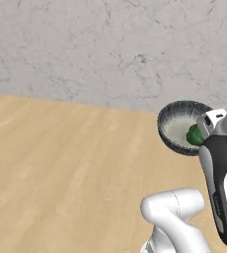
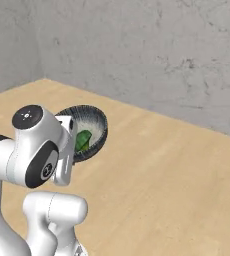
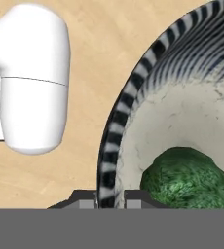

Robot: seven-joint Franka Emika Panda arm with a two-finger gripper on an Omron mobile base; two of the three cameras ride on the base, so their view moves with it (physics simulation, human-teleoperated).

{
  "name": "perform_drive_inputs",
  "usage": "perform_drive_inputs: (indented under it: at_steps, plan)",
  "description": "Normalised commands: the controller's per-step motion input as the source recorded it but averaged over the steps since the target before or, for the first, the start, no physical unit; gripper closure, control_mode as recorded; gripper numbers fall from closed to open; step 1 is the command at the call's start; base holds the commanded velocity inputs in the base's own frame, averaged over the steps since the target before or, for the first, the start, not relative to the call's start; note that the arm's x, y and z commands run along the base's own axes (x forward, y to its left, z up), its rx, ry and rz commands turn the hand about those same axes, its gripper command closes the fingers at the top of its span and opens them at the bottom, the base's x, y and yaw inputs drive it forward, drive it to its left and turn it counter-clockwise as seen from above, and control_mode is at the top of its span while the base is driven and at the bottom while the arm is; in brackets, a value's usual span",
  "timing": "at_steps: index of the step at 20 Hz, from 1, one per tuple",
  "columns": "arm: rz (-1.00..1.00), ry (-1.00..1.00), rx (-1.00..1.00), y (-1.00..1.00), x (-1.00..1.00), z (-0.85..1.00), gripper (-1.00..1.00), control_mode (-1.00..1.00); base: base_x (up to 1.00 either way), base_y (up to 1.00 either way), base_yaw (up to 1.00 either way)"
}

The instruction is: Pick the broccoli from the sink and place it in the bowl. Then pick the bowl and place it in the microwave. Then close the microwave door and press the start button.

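Note:
The bowl [image 1: 176, 127] hangs in the air, held upright with its open top facing up. Its dark striped inner wall shows in the hand view, where the bowl [image 3: 133, 97] rim runs up between my finger tips. The green broccoli [image 1: 194, 134] lies inside, against the lower wall next to my hand. My gripper [image 1: 205, 129] is shut on the bowl's rim, one finger inside and one outside. From the right, the bowl [image 2: 96, 125] and broccoli [image 2: 82, 140] sit just past my gripper [image 2: 73, 136]. Close up, the broccoli [image 3: 192, 180] lies right beside my gripper [image 3: 110, 200].
A light wooden surface [image 1: 61, 163] spreads out below the bowl. Behind it rises a grey mottled wall [image 1: 110, 49], which turns a corner at the far left of the right base view.

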Motion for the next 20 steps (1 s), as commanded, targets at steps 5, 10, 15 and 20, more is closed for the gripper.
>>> perform_drive_inputs:
  at_steps: [5,10,15,20]
  plan:
    - [0.00,0.00,0.00,0.00,0.00,0.00,1.00,1.00,0.01,0.00,1.00]
    - [0.00,0.00,0.00,0.00,0.00,0.00,1.00,1.00,0.02,0.00,1.00]
    - [0.00,0.00,0.00,0.00,0.00,0.00,1.00,1.00,0.03,-0.03,0.99]
    - [0.00,0.00,0.00,0.00,0.00,0.00,1.00,1.00,0.19,-0.15,0.94]
